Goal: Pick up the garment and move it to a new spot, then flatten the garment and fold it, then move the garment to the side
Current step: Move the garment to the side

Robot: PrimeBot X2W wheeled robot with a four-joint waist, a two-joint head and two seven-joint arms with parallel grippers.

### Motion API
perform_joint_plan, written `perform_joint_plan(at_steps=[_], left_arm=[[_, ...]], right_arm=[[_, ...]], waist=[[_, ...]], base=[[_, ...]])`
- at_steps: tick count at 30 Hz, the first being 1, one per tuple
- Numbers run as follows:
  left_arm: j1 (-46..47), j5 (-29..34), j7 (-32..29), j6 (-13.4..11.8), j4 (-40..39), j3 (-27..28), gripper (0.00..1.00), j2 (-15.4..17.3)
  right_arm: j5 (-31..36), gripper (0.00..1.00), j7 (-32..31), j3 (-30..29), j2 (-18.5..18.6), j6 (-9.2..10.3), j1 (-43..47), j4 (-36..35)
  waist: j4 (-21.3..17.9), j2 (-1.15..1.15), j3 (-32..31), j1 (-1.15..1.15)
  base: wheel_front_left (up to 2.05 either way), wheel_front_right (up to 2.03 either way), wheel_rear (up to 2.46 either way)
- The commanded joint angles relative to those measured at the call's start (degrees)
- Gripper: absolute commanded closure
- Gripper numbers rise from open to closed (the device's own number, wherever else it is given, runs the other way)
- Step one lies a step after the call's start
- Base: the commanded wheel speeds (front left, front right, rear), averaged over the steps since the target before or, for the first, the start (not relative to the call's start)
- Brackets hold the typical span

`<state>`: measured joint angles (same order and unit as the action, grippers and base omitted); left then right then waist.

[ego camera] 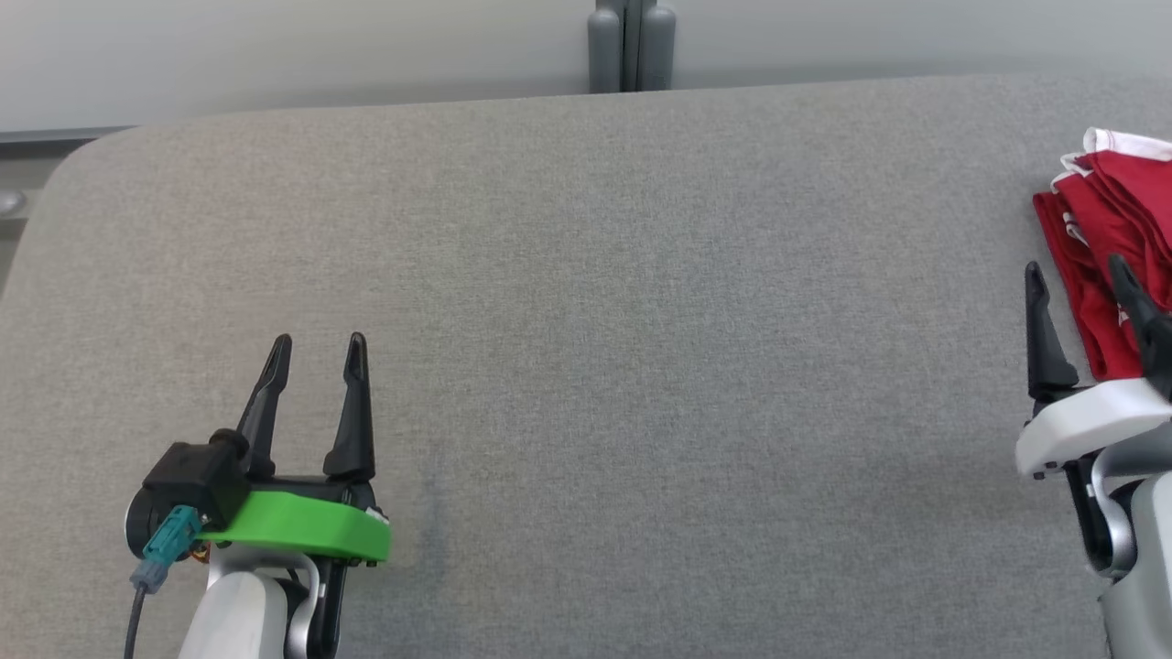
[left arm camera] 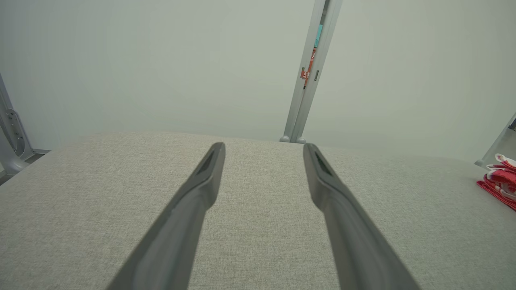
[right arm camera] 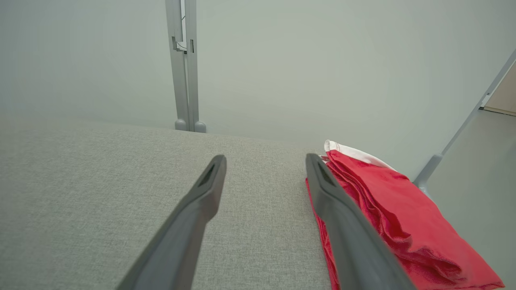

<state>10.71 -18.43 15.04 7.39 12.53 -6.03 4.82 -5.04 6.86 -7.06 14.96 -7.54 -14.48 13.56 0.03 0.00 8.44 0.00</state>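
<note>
The garment [ego camera: 1112, 252], red with white trim, lies folded in a compact stack at the far right of the grey table. In the right wrist view the garment [right arm camera: 399, 217] lies behind my right finger, free of it. My right gripper [ego camera: 1076, 275] hovers open at the stack's near left corner with nothing between its fingers. My left gripper [ego camera: 316, 352] is open and empty over the table's near left part. From the left wrist the garment [left arm camera: 500, 179] shows small at the right edge.
The grey fabric-covered table [ego camera: 595, 320] has a rounded far-left corner. A grey vertical post [ego camera: 632, 46] stands behind its far edge, against a pale wall. A slanted metal frame leg [right arm camera: 459, 137] rises beyond the table's right end.
</note>
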Motion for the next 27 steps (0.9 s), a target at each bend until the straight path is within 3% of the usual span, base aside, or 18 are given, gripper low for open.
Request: perform_joint_plan(at_steps=[1,10,27], left_arm=[[-1.27,0.1,0.16,0.09,0.17,0.48,0.0,0.08],[-4.06,0.09,0.15,0.1,1.96,1.66,0.0,-0.09],[-4.87,-0.52,0.16,0.11,3.33,0.83,0.0,0.18]], right_arm=[[-0.41,0.0,0.08,-0.01,-1.3,0.12,1.65,-1.45],[0.19,0.0,-0.74,1.61,-5.95,0.12,6.85,-5.01],[0.5,0.0,-2.8,-0.37,-8.28,0.12,11.9,-7.18]], waist=[[2.23,0.0,-3.38,0.0],[2.05,0.0,-6.51,0.0],[1.73,0.0,-7.75,0.0]], base=[[0.0,0.0,0.0],[0.0,0.0,0.0],[0.0,0.0,0.0]])
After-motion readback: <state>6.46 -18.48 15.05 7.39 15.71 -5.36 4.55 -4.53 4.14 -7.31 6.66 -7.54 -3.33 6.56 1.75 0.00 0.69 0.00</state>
